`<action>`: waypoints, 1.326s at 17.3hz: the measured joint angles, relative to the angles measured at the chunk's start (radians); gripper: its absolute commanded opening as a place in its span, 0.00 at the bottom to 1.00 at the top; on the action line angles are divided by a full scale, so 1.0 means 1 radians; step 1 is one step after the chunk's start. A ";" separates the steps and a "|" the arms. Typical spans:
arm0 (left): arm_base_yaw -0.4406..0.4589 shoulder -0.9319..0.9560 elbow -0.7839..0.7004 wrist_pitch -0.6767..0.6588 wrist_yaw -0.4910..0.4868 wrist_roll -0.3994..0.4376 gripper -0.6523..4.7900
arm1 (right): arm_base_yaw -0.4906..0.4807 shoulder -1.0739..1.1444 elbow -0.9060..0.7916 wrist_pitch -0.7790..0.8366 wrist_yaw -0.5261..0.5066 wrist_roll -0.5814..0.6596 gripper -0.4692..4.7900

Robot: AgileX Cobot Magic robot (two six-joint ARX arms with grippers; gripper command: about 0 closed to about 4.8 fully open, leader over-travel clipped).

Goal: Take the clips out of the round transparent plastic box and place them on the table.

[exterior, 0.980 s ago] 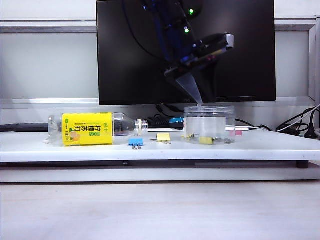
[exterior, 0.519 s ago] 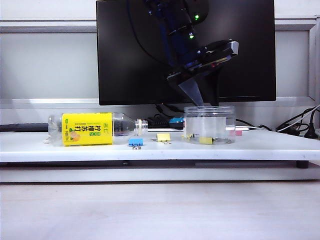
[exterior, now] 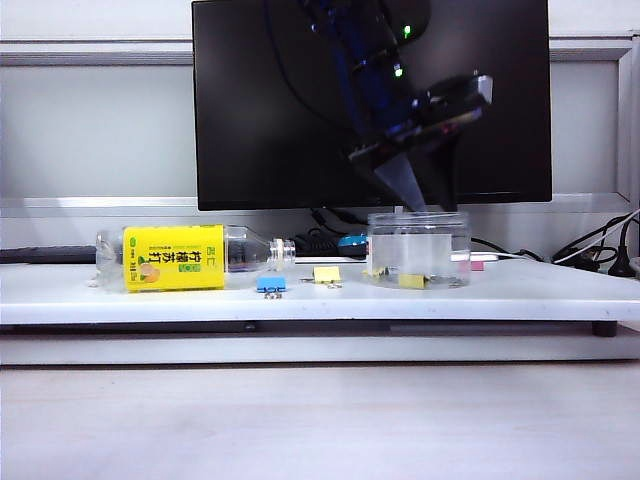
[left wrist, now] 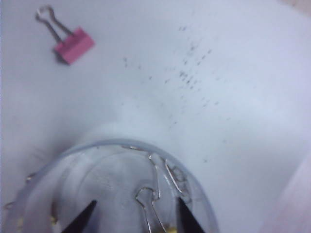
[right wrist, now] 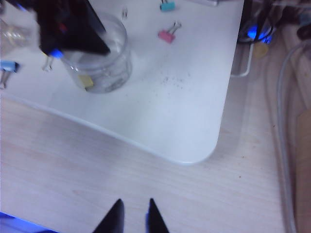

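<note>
My right gripper waits off the table's front edge, jaws slightly parted, empty. Past it, my left gripper hangs partly open and empty over the round transparent plastic box, lined up for the clips inside.

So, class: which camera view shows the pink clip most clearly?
The left wrist view: the pink clip lies large on the table, handles plain. The right wrist view shows it small, past the round box. The exterior view shows only a pink sliver.
</note>
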 measured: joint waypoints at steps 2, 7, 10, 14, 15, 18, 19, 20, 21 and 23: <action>0.000 0.015 0.000 -0.006 0.000 -0.013 0.50 | 0.000 -0.008 -0.002 -0.003 0.000 0.000 0.22; -0.002 0.020 0.000 -0.044 -0.021 -0.020 0.50 | 0.000 -0.012 -0.002 -0.034 0.000 0.000 0.22; 0.008 0.020 0.000 -0.091 -0.044 -0.019 0.50 | 0.000 -0.013 -0.002 -0.036 -0.005 0.000 0.22; 0.020 0.020 0.000 -0.113 -0.087 -0.018 0.50 | 0.000 -0.029 -0.003 -0.046 -0.005 0.000 0.22; 0.019 0.020 0.000 -0.113 -0.086 -0.018 0.50 | 0.000 -0.035 -0.003 -0.046 -0.005 0.000 0.22; 0.020 0.020 0.000 -0.119 -0.087 -0.004 0.50 | 0.000 -0.042 -0.003 -0.047 -0.005 0.000 0.22; 0.019 0.020 0.000 -0.124 -0.087 0.001 0.50 | 0.000 -0.041 -0.003 -0.046 -0.005 0.000 0.22; 0.020 0.020 0.000 -0.130 -0.087 0.004 0.50 | 0.000 -0.041 -0.003 -0.046 -0.005 0.000 0.22; 0.021 0.020 0.000 -0.140 -0.086 0.006 0.50 | 0.000 -0.041 -0.003 -0.046 -0.005 0.000 0.22; 0.024 0.020 0.000 -0.151 -0.087 0.008 0.50 | 0.000 -0.042 -0.011 -0.045 -0.005 0.000 0.22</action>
